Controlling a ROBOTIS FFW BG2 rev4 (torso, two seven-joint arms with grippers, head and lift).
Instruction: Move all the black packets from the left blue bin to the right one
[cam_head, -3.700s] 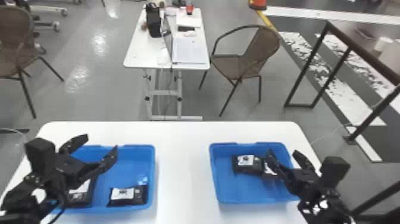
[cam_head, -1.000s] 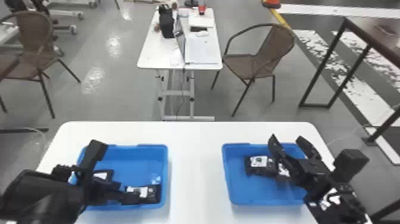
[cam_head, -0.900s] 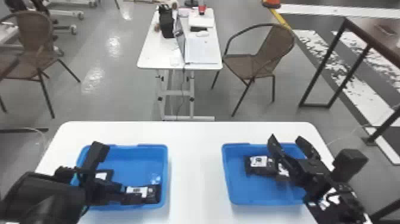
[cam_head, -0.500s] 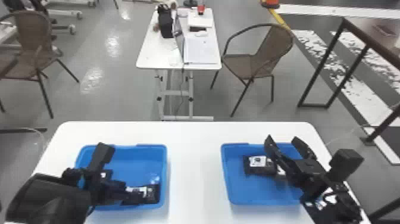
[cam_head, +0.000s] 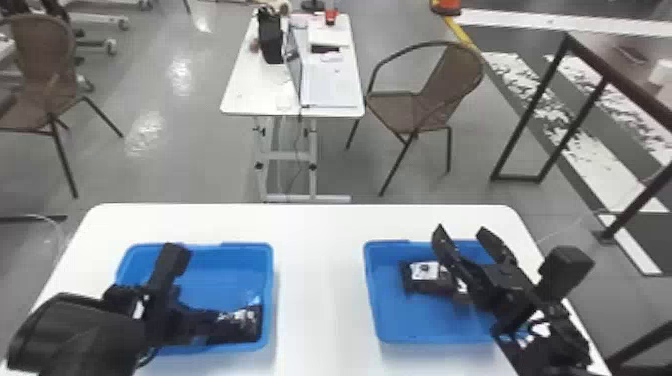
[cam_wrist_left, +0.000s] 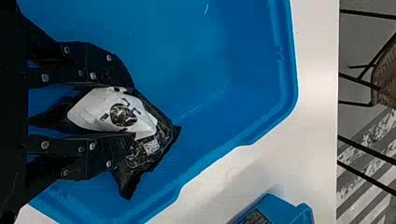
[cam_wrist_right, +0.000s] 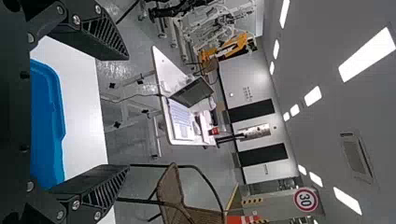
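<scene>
Black packet (cam_wrist_left: 105, 112) between fingers (cam_wrist_left: 105, 63) of left tool (cam_head: 212, 324)

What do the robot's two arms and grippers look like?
The left gripper and right gripper are black, with silvery screws and ribbed, tapering fingers. The left arm is black with a bulky, rounded housing; the right arm is black, with a boxy block near its gripper.

Left fingers (cam_head: 171, 261) seemingly clamped, right (cam_head: 444, 246) spread.

Black packet (cam_wrist_left: 95, 112) gripped by left end effector (cam_head: 207, 324), blue bin (cam_wrist_left: 219, 51) around.
</scene>
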